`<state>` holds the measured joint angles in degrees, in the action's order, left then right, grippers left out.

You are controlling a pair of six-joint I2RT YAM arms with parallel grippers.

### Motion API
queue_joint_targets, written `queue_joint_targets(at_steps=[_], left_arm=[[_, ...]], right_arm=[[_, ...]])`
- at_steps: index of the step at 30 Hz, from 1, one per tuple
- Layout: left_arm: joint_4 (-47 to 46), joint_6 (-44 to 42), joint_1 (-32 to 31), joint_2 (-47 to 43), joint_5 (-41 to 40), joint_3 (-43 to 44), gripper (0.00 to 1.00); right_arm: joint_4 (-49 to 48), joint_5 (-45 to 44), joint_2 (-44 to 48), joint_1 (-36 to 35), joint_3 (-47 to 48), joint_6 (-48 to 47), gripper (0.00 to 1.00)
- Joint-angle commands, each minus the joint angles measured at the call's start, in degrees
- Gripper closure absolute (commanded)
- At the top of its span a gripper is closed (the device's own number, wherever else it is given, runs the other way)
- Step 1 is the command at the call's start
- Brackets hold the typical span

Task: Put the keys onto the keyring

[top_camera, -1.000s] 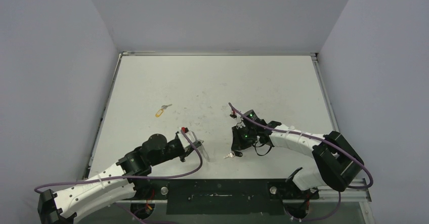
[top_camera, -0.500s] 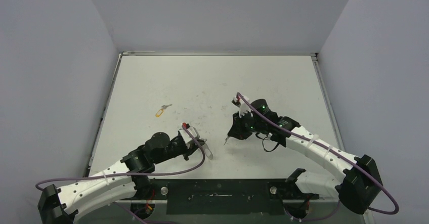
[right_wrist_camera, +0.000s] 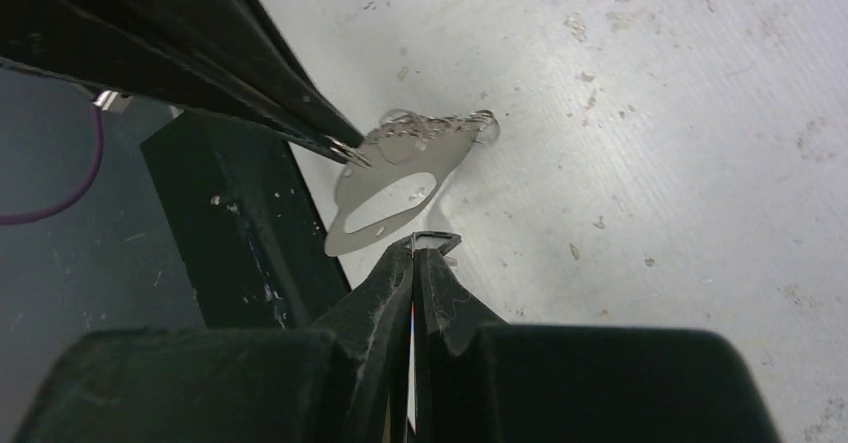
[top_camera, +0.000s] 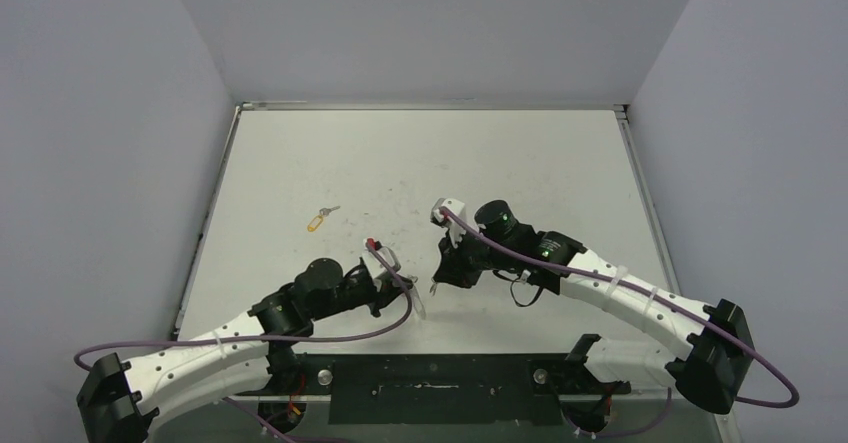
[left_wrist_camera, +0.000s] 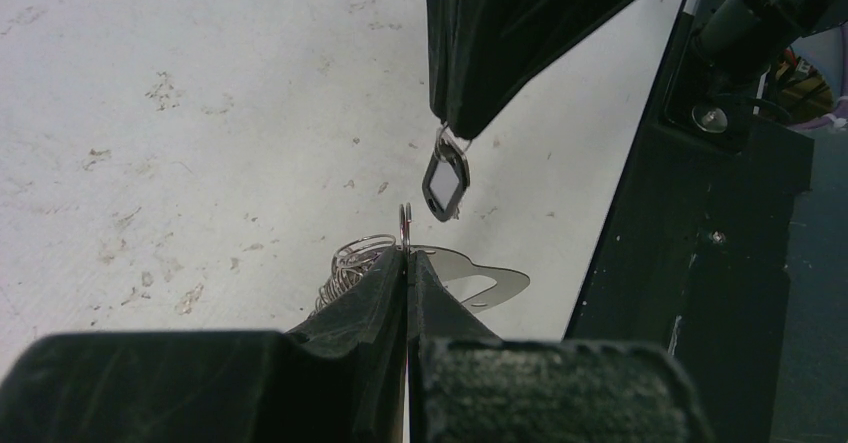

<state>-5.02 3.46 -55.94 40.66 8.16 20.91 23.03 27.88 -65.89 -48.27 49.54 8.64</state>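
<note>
Overhead, both arms met near the tabletop's (top_camera: 500,153) near edge, left gripper (top_camera: 405,286) and right gripper (top_camera: 436,281) tip to tip, seemingly to thread key onto ring; the yellow-tagged key (top_camera: 318,220) lay apart toward the left edge. Left wrist: jaws pinched shut on a thin wire ring of the keyring (left_wrist_camera: 480,281), its flat grey metal oval behind, facing the black-headed key (left_wrist_camera: 445,185) dangling from the right gripper. Right wrist: closed jaws clamped that key edge-on, just beside the smooth oval

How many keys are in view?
2: the yellow-tagged key lies alone on the table; the black-headed key hangs pinched in the right gripper. More may be hidden.
</note>
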Motion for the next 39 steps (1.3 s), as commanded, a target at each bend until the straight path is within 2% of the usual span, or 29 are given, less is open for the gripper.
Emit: queue_joint_targets(at_steps=[1, 25, 39], left_arm=[[-6.9, 2.6, -0.2, 0.9, 1.7, 0.8, 1.0], [-8.7, 3.4, -0.2, 2.9, 2.7, 0.6, 1.0], [-9.2, 3.5, -0.3, 3.4, 3.6, 0.5, 1.0]], right_arm=[[-0.4, -0.9, -1.3, -2.7, 4.4, -3.9, 1.0], [-2.8, 3.3, -4.0, -5.4, 7.8, -5.8, 1.0], [-3.7, -0.9, -4.2, -5.8, 8.2, -4.7, 1.0]])
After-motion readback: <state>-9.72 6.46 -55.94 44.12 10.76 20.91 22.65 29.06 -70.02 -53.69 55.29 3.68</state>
